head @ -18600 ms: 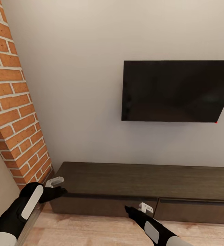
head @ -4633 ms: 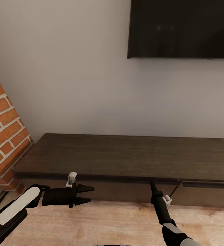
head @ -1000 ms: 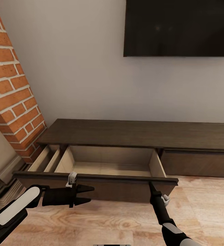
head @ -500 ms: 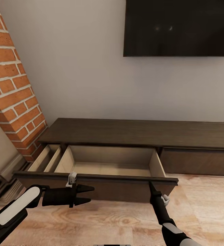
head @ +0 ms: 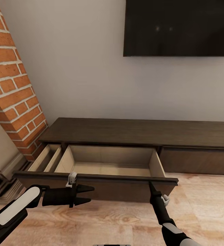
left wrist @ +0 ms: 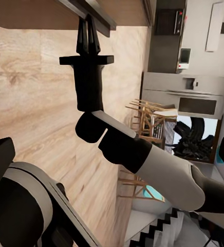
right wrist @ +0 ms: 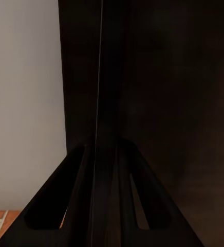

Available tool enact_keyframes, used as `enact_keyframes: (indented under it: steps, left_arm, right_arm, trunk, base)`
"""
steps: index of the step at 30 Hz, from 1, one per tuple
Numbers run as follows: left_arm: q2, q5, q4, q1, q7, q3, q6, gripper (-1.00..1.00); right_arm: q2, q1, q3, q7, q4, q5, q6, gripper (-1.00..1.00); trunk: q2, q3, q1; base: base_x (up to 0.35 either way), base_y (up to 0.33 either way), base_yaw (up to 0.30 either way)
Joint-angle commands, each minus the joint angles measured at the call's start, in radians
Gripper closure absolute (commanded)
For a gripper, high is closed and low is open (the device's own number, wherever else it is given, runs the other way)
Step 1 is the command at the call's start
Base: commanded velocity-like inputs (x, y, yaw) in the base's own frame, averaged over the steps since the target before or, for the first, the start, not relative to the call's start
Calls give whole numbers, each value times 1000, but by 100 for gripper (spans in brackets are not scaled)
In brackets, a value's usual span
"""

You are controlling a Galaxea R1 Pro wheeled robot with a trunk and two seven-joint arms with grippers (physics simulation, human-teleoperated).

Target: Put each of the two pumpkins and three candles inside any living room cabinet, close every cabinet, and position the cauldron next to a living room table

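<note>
Cabinet (head: 135, 133) at 12 o'clock w/ drawer (head: 108, 164) pulled out, bare; right gripper (head: 150, 185) pinched on its front lip, left gripper (head: 86, 193) empty, fingers wide open; nothing stowed yet.

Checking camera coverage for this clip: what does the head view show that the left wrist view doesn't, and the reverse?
Head view: the cabinet with its drawer open and the pale interior bare, the TV, the brick fireplace, and the left claw open over the floor.
Left wrist view: a kitchen oven and wooden chairs far behind the right arm.
Both: the right claw closed at the top edge of the drawer front, and the plank floor.
</note>
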Motion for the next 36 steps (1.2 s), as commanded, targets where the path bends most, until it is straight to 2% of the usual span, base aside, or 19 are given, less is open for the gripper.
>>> enact_keyframes:
  steps: [1,30,31,36]
  left_arm:
    - [1,-8,0,-1,-10,-2,0,-100]
    - [2,-8,2,-1,-10,-2,0,-100]
    - [1,-8,2,-1,-10,-2,0,-100]
    - [1,-8,2,-1,-10,-1,0,-100]
  right_arm:
    - [-1,0,-32,1,14,-16,1,100]
    - [-1,0,-32,6,14,-16,1,100]
    - [-1,0,-32,5,14,-16,2,-100]
    - [-1,0,-32,1,14,-16,2,-100]
  trunk:
    - [0,-1,0]
    - [0,-1,0]
    - [0,-1,0]
    - [0,-1,0]
  base:
    - [-87,0,0]
    - [-25,0,0]
    - [0,0,0]
    - [0,0,0]
